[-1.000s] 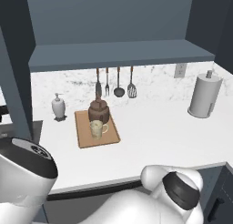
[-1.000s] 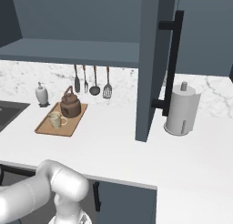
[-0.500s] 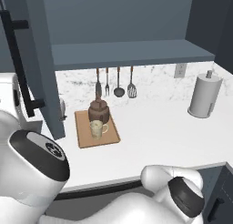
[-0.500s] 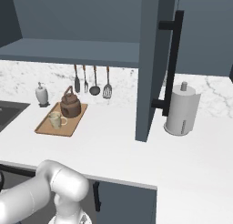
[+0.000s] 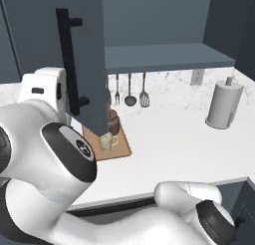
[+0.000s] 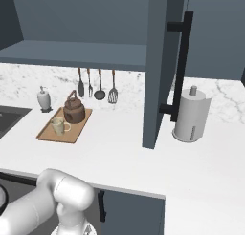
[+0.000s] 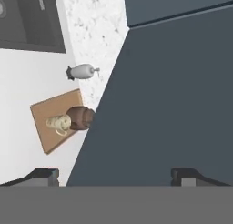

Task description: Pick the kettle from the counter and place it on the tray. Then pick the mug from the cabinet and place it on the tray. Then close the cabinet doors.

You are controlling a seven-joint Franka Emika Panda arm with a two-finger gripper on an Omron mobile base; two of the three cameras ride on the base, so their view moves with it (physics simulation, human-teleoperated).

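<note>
The gripper [image 7: 113,175] stands with jaws wide and empty, tips against the left cabinet door [image 7: 173,95]. The risk, as I judge it: pushing near the hinge edge could let the fingers slide off the flat panel, leaving the door ajar. Beyond, the kettle [image 6: 74,110] and mug [image 6: 58,126] sit on the tray [image 6: 48,133]. The right base view shows the right door [image 6: 160,67] also open (probably edge-on); the left base view shows the bar handle [image 5: 69,64]

Mug [image 7: 58,122] and kettle [image 7: 80,118] on tray [image 7: 45,111] beside cabinet door [image 7: 168,104]
</note>
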